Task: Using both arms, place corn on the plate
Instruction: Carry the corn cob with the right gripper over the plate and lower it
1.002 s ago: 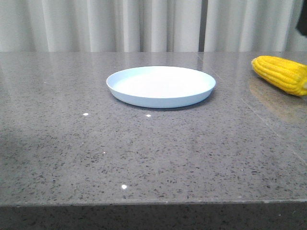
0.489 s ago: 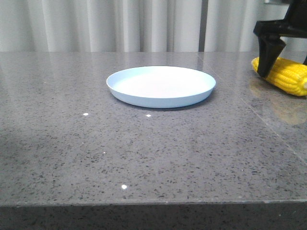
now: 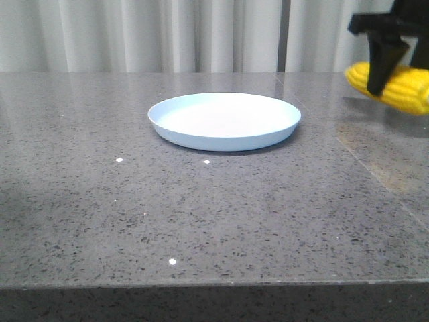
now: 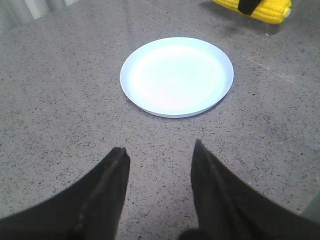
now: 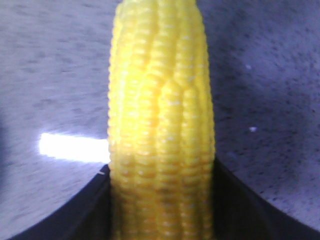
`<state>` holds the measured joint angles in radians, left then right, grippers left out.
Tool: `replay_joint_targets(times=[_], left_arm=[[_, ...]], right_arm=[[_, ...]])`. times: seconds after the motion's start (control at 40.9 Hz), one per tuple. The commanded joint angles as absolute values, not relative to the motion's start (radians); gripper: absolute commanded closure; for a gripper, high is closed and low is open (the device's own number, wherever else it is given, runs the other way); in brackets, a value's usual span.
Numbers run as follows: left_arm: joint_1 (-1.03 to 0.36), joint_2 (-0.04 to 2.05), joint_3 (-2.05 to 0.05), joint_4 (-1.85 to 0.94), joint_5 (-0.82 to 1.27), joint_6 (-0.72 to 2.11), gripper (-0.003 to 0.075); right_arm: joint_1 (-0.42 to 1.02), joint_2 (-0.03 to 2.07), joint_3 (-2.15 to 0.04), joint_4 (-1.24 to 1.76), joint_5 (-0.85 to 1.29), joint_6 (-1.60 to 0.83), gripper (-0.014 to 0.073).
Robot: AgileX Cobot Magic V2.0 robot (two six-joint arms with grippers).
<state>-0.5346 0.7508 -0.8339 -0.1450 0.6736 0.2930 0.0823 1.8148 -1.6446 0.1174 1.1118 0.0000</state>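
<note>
No writing or labels show anywhere. The left claw point(image 4: 159, 165) hangs spread above the grey speckled counter point(image 3: 201, 215), short of the plate point(image 3: 224, 121), a round, shallow, pale blue dish at centre. Far right, the right claw point(image 3: 382, 64) pinches the corn point(image 3: 402, 87), bright yellow with kernel rows, lifted clear of the counter, its long axis lying roughly left-right and slightly tilted.
</note>
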Motion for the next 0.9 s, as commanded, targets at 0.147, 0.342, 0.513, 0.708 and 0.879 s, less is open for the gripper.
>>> replay_joint_targets(times=[0.147, 0.342, 0.513, 0.708, 0.879], left_arm=[[-0.540, 0.746, -0.863, -0.155, 0.595, 0.284, 0.0419], [-0.540, 0.746, -0.863, -0.155, 0.595, 0.284, 0.0419], [-0.540, 0.746, -0.863, -0.155, 0.595, 0.284, 0.0419], [-0.540, 0.746, -0.863, -0.155, 0.595, 0.284, 0.0419], [-0.540, 0.746, -0.863, -0.155, 0.595, 0.284, 0.0419]], right_arm=[[0.289, 1.735, -1.812, 0.174, 1.173, -0.009, 0.0377], [0.414, 1.748, -1.809, 0.211, 1.074, 0.153, 0.0377], [0.465, 1.795, -1.809, 0.211, 0.984, 0.279, 0.0377], [0.470, 1.885, -1.809, 0.207, 0.972, 0.389, 0.0375], [0.470, 1.939, -1.809, 0.208, 0.991, 0.402, 0.0276]])
